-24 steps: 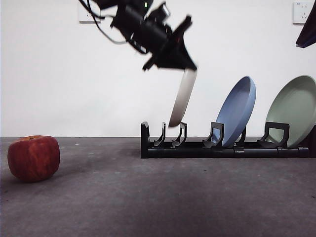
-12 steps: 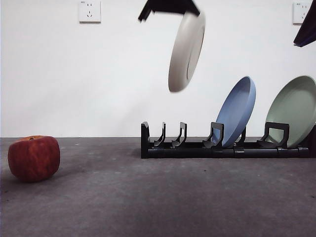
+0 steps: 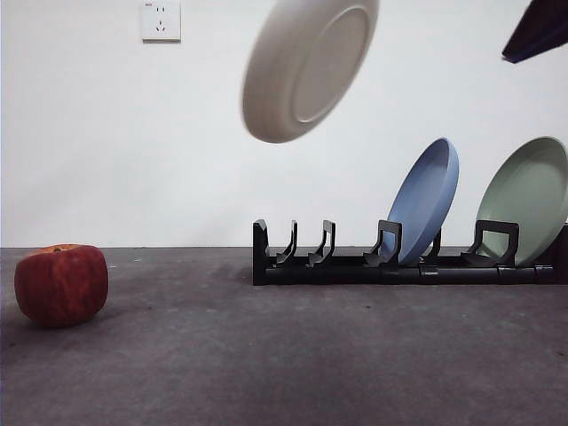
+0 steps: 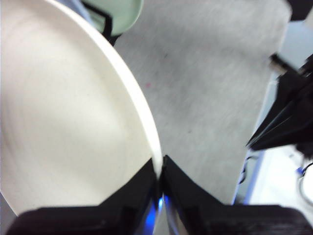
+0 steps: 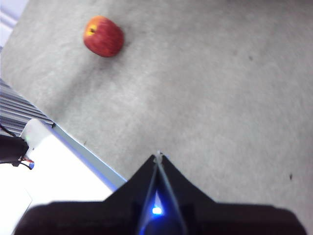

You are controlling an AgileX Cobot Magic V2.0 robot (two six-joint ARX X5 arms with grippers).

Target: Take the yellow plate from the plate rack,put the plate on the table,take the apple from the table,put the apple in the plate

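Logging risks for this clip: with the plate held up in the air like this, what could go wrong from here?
1. The left gripper pinches only the rim of the yellow plate, high above the table; it might slip and drop.
2. Lowered carelessly, it could clip the blue plate in the plate rack.
3. Set down too near, it could nudge the apple, which may roll.

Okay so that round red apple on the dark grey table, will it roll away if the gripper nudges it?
Likely, somewhat. The round red apple sits free on the flat dark grey table, nothing beside it. Its squat shape probably makes it wobble rather than travel far. The smooth skin may slip between narrow jaws.
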